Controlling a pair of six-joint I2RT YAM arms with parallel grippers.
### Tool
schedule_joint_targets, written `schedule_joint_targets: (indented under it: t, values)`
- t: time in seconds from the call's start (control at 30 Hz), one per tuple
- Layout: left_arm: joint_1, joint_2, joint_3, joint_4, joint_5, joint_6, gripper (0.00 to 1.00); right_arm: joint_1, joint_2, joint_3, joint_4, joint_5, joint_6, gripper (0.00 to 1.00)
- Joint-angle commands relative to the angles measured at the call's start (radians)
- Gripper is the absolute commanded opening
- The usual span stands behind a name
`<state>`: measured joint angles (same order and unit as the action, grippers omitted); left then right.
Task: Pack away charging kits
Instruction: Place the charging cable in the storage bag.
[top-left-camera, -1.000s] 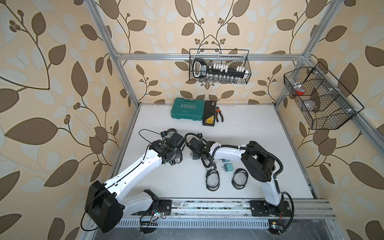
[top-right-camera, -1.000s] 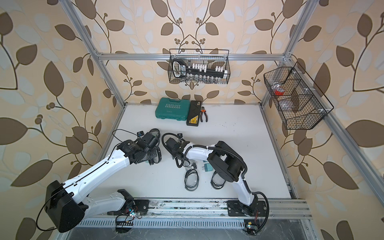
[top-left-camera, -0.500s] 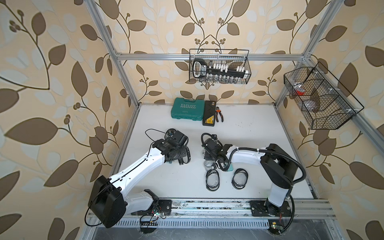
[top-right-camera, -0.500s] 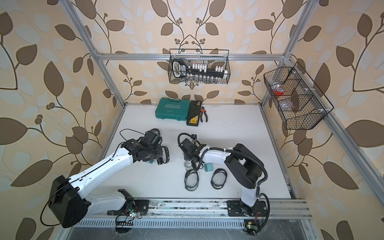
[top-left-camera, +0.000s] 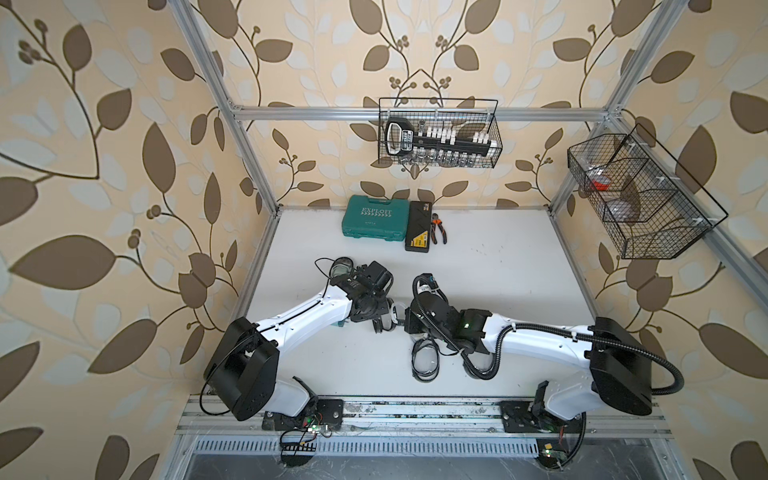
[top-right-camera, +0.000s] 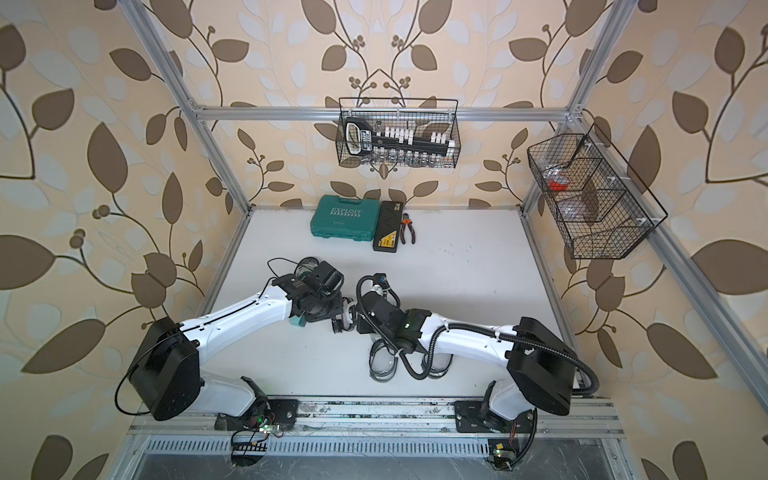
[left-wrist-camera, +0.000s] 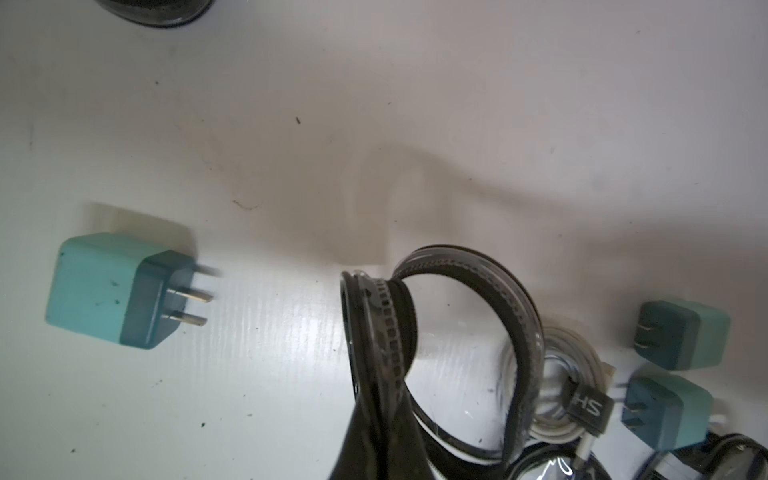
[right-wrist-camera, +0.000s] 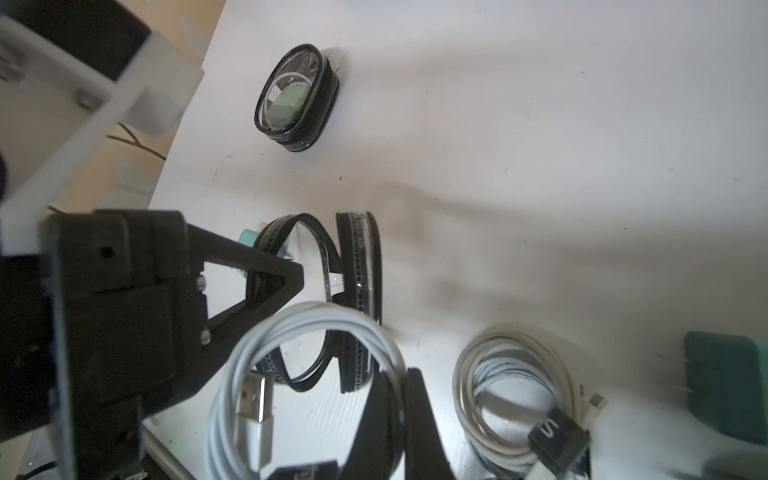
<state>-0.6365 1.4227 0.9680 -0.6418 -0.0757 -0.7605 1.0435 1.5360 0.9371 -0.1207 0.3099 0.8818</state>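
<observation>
Since a second earlier, the right arm's elbow (top-left-camera: 619, 365) had been swung toward three o'clock and the left gripper (top-left-camera: 382, 323) drawn toward mid-table. It was clamped on the rim of an open pouch (left-wrist-camera: 525, 332); the right gripper (right-wrist-camera: 401, 395), at its three o'clock, was clamped on a coiled white cable (right-wrist-camera: 316, 316). A packed pouch (top-left-camera: 341, 267) lay at eleven o'clock.
</observation>
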Motion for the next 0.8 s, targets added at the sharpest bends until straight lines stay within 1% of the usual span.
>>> schedule_joint_targets:
  t: [0.0,0.17,0.3,0.47,0.67,0.77]
  values:
    - [-0.012,-0.001,0.031,0.047,0.040,0.020,0.00,0.003,0.071,0.049,0.021,-0.007,0.004,0.00]
    - [-0.012,-0.033,0.005,0.103,0.102,0.041,0.00,-0.015,0.161,0.077,0.032,-0.013,0.007,0.00]
    - [-0.012,-0.067,-0.008,0.111,0.130,0.050,0.00,-0.067,0.204,0.074,0.034,-0.037,0.014,0.00]
    - [-0.012,-0.096,-0.044,0.191,0.233,0.070,0.00,-0.085,0.231,0.080,0.021,-0.013,0.014,0.00]
    - [-0.012,-0.096,-0.048,0.188,0.221,0.064,0.00,-0.082,0.272,0.119,-0.034,0.051,0.014,0.00]
    - [-0.011,-0.095,-0.054,0.200,0.216,0.061,0.00,-0.079,0.285,0.134,-0.044,0.047,0.014,0.00]
